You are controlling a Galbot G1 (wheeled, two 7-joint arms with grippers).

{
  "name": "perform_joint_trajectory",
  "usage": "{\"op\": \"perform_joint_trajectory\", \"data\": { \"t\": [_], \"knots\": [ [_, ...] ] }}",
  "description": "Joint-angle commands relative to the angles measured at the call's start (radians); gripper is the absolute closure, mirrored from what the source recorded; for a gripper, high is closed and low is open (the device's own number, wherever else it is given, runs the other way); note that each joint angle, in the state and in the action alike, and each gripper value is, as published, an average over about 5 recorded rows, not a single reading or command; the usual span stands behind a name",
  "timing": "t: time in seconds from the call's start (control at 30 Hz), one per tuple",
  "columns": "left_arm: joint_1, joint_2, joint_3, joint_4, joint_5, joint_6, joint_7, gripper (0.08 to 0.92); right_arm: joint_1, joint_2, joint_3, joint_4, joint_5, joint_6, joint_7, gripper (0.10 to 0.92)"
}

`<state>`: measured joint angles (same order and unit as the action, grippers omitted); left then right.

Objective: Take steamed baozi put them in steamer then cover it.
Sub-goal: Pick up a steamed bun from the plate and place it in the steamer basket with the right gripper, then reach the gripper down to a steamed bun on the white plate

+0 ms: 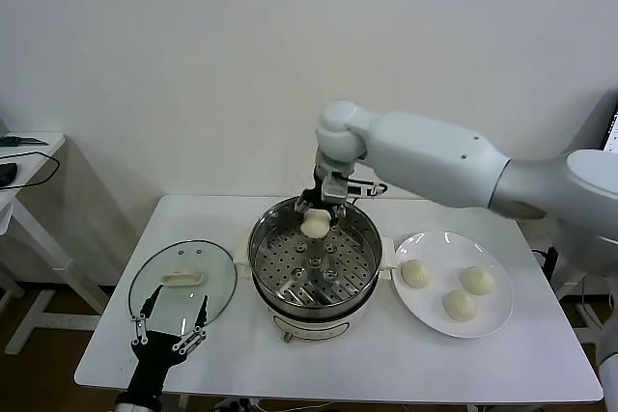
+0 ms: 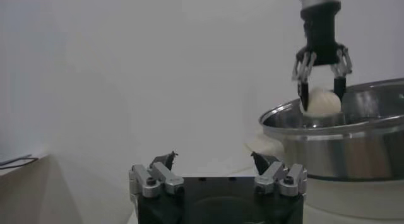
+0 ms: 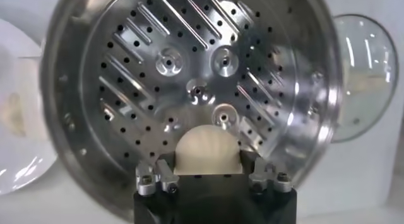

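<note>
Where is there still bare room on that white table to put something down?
Free: the table's front strip beside the shiny steel steamer, and its far left corner behind the clear glass lid. Crowded: the flat white plate holds three buns; the right gripper holds a cream-white baozi over the empty tray; the open left gripper hovers above the lid.

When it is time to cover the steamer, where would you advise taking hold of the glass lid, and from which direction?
Grip the cream handle at the centre of the glass lid, coming straight down from above. The lid lies flat on the table, handle up; the rim is thin and flush with the surface. The open left end effector is nearest.
</note>
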<state>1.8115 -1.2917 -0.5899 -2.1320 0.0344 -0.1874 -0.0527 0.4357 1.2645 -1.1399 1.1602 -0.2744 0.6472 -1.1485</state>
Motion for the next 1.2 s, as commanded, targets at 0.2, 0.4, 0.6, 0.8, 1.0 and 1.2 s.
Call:
{"op": "perform_joint_trajectory", "data": {
  "t": [0.2,0.4,0.6,0.8,1.0,1.2],
  "knots": [
    [0.001,0.0,-0.003,-0.003,-0.002,0.0,-0.001,0.177,-0.073,0.056,0.016,-0.061,-0.094,0.022,0.01,0.344],
    [0.003,-0.002,-0.009,-0.005,-0.003,-0.001,-0.002,0.177,-0.058,0.04,0.036,-0.035,-0.091,0.023,0.013,0.274],
    [0.003,-0.006,-0.009,-0.003,-0.003,0.001,-0.001,0.177,0.008,-0.082,0.119,0.067,0.012,0.003,-0.053,0.205],
    [0.0,-0.01,-0.007,-0.002,-0.003,0.001,0.0,0.177,0.101,-0.295,0.183,0.142,0.24,-0.203,-0.168,0.203],
    [0.0,-0.008,-0.004,-0.003,-0.002,0.002,0.001,0.177,0.152,-0.526,0.132,0.099,0.462,-0.564,-0.193,0.203],
    [-0.001,-0.002,0.005,0.003,-0.001,-0.002,0.001,0.177,0.09,-0.678,0.015,0.038,0.552,-0.702,-0.143,0.203]
  ]
}}
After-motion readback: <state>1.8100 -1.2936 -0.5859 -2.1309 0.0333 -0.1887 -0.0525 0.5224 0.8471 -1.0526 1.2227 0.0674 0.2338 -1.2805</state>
